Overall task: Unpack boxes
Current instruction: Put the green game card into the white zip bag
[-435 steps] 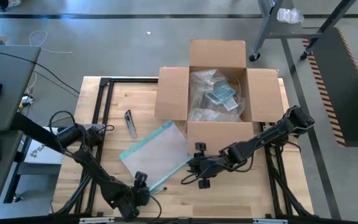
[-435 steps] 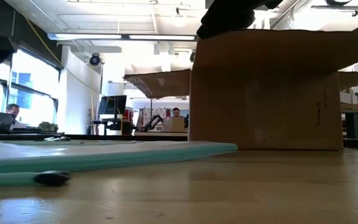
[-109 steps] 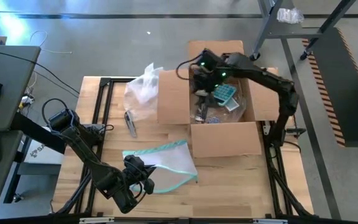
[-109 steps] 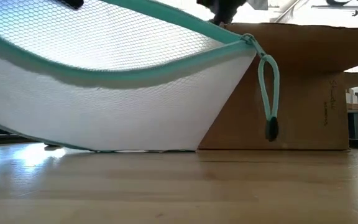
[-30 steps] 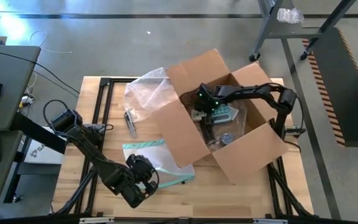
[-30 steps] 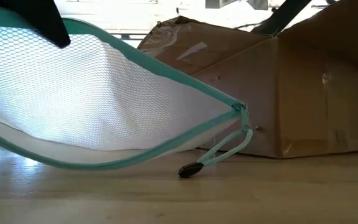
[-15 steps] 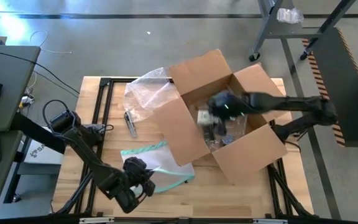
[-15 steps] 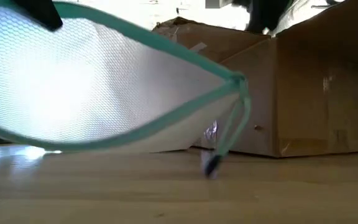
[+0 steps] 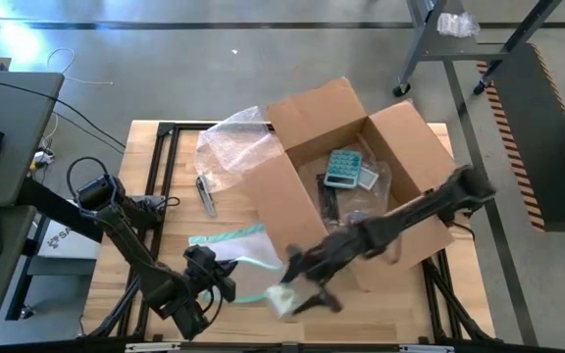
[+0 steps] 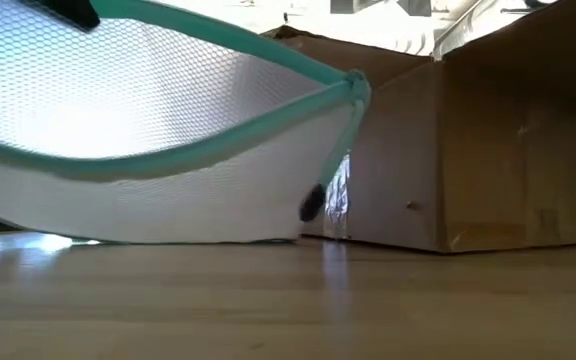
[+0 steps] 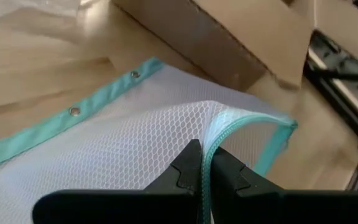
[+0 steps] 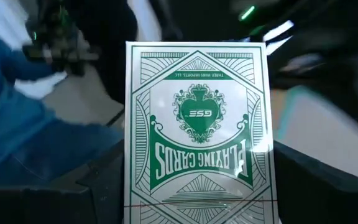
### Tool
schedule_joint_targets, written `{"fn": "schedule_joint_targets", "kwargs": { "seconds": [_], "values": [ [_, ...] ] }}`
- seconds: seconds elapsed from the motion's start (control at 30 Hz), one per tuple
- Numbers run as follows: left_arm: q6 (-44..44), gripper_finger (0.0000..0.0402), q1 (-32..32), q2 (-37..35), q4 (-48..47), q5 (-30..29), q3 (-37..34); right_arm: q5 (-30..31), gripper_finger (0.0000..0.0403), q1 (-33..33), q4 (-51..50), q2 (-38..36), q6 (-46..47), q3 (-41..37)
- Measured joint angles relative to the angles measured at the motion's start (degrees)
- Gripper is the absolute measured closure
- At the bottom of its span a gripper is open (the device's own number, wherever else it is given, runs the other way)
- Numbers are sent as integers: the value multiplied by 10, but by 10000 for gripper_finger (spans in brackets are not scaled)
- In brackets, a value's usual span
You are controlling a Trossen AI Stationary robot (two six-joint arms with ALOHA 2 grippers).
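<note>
High view shows the brown cardboard box (image 9: 361,186) standing open on the far right part of the wooden tabletop (image 9: 170,201), turned at an angle, with its flaps spread out. Inside it lie a teal calculator-like item (image 9: 342,168) and some clear wrapping. A sheet of bubble wrap (image 9: 235,147) rests against the left side of the box, and a small dark tool (image 9: 205,194) lies just beside it on the wood.

The left gripper (image 9: 211,277) is at the near left of the tabletop. Its fingers (image 11: 188,174) are closed tight on the teal zipper edge of the mesh pouch (image 9: 231,257) and hold this edge lifted, as the left wrist view shows clearly.

The right gripper (image 9: 297,284) is near the front corner of the box, just to the right of the pouch. Its fingers stand wide and hold a green and white pack of playing cards (image 12: 196,127) between them; in the high view this pack is probably the pale blurred shape (image 9: 284,297) below the gripper.
</note>
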Motion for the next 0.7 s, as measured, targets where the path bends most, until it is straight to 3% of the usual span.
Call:
{"fn": "schedule_joint_targets", "kwargs": {
  "seconds": [0.2, 0.33, 0.43, 0.53, 0.6, 0.7],
  "values": [
    [20, 402, 2, 0, 14, 15, 0, -2, 117, -9, -172, 182, -56, 189],
    [58, 402, -13, 0, 51, 62, 0, 122, 117, -31, -254, 264, -6, 274],
    [64, 402, -23, 0, 70, 79, 0, 195, 117, -55, -311, 304, 41, 322],
    [64, 402, -27, 0, 76, 80, 0, 193, 49, -74, -336, 328, 67, 355],
    [64, 402, -28, 0, 75, 83, 0, 194, 24, -80, -334, 331, 77, 364],
    [64, 402, -28, 0, 74, 91, 0, 210, 61, -80, -326, 331, 69, 365]
  ]
}}
